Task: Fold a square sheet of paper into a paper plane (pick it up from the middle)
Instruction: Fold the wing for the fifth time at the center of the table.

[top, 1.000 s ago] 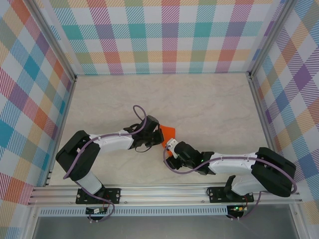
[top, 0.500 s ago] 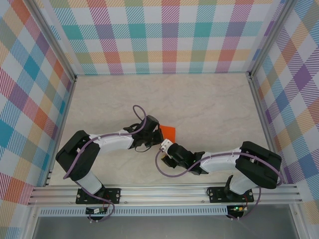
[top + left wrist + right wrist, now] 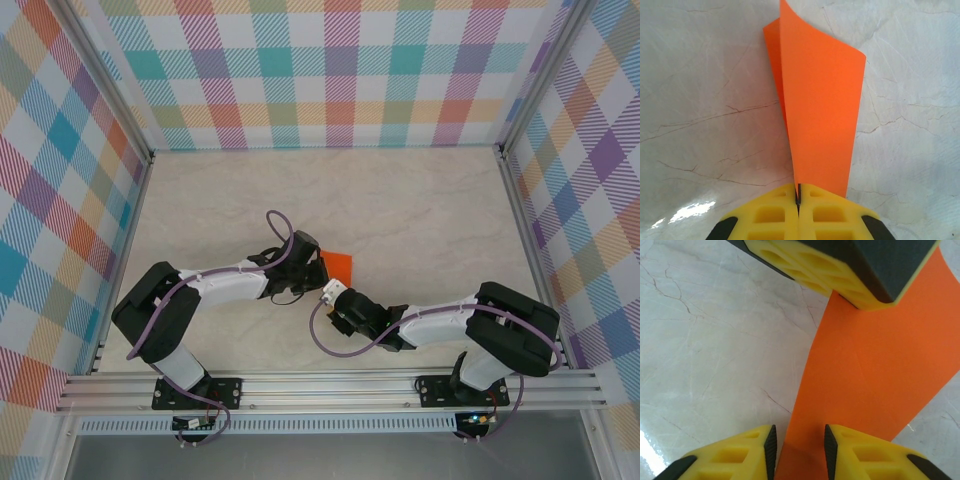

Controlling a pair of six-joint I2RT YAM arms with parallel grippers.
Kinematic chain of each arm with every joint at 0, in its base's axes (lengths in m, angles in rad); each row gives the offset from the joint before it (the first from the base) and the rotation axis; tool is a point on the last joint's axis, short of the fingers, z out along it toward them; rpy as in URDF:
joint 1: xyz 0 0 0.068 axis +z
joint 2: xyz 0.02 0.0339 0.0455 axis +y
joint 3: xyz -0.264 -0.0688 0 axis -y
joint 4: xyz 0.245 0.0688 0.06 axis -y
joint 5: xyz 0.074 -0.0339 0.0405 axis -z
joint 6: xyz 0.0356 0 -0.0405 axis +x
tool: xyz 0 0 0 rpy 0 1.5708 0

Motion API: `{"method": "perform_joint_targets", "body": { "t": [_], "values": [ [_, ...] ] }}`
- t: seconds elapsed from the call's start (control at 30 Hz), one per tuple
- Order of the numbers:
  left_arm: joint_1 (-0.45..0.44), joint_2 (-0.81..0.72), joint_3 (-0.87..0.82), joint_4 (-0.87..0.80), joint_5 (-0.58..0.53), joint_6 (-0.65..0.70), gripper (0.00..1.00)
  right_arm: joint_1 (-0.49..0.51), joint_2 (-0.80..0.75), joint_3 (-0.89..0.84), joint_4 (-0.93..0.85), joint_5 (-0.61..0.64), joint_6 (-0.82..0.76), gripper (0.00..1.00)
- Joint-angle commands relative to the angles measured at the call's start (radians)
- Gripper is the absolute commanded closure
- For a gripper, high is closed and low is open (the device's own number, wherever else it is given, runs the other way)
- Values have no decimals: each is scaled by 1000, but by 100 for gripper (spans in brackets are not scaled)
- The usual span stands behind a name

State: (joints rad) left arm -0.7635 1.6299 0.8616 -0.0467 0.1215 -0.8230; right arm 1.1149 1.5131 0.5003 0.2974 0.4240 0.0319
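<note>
Square sheet of paper is found close to the middle of the bench, a little toward its near edge, and it is lifted off the surface, not lying flat. It is clamped by the left hand. In the left wrist view the two yellow pads of the left hand are seen pressed together with one edge of the sheet caught in the seam. From there the paper rises away as a curled, doubled-over flap.

In the right wrist view the right hand is seen with its jaws apart by a narrow gap. The lower end of the square sheet of paper runs down into that gap. No pinch on the paper can be made out there, so the sheet is judged to be carried by the left hand alone.

The coming move is judged to turn on one relation. The visible strip of paper runs lengthwise from the left hand's clamp straight to the gap of the right hand, which lies just toward the near edge of the bench from the sheet. The free end is thus nearest to the right hand and lined up between its pads. Only a closing of those jaws would seem to be needed for a second hold to be gained.
</note>
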Motion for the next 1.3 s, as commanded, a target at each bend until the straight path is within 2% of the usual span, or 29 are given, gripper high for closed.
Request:
{"method": "perform_joint_targets", "body": {
  "t": [0.0, 0.43, 0.57, 0.67, 0.7, 0.77, 0.83, 1.07, 1.27],
  "values": [
    [-11, 7, 23, -3, 17, -5, 96, 5, -4, 27, 57, 21, -13, 71],
    [-10, 0, 22, -15, 5, -12, 92, 5, -7, 14, 57, 23, 0, 90],
    [-11, -19, 20, -26, -8, -12, 83, 2, -5, 13, 54, 23, 17, 97],
    [-11, -48, 17, -45, -33, -11, 65, -3, -11, 4, 55, 19, 38, 98],
    [-11, -62, 14, -52, -46, -10, 63, -7, -15, 0, 54, 12, 47, 98],
    [-10, -93, 9, -65, -67, -7, 61, -25, -33, -16, 61, -30, 70, 99],
    [-7, -131, 4, -81, -94, -2, 53, -55, -55, -35, 66, -88, 98, 99],
    [9, -247, -27, -134, -191, -2, 43, -172, -117, -73, 74, -330, 176, 98],
    [17, -280, -50, -132, -181, 10, 43, -272, -114, -93, 114, -517, 247, 98]
  ]
}}
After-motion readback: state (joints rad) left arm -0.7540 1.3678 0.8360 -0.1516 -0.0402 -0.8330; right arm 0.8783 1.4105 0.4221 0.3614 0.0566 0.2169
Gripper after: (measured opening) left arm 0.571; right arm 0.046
